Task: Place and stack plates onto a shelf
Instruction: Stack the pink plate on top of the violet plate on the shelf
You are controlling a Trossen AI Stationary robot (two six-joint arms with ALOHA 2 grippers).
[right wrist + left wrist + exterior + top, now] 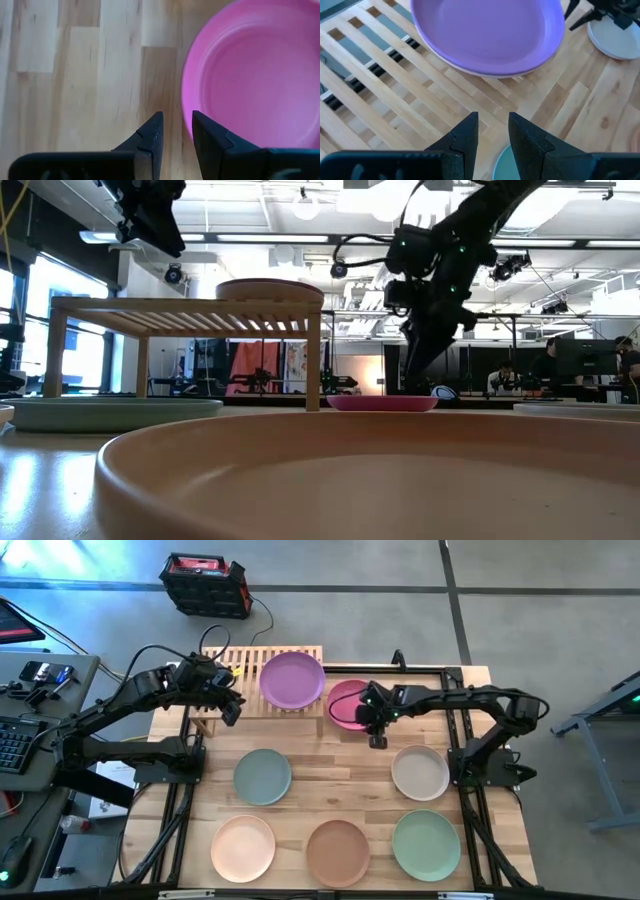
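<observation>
Stacking begun: purple plate point(292, 679) on shelf point(243, 662), perhaps atop another | six on desk point(300, 780) | both pincers point(231, 710) point(377, 735) slightly parted, empty

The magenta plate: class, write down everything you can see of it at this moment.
The magenta plate is round and shallow, with a low raised rim and a matte, plastic-looking finish. It looks empty and lies flat, right way up, on the tabletop just beside the shelf, not on it. The right tool hangs over its edge with a narrow gap between the fingers, one finger above the rim. Whether it touches the plate cannot be told; no grip is visible.
</observation>
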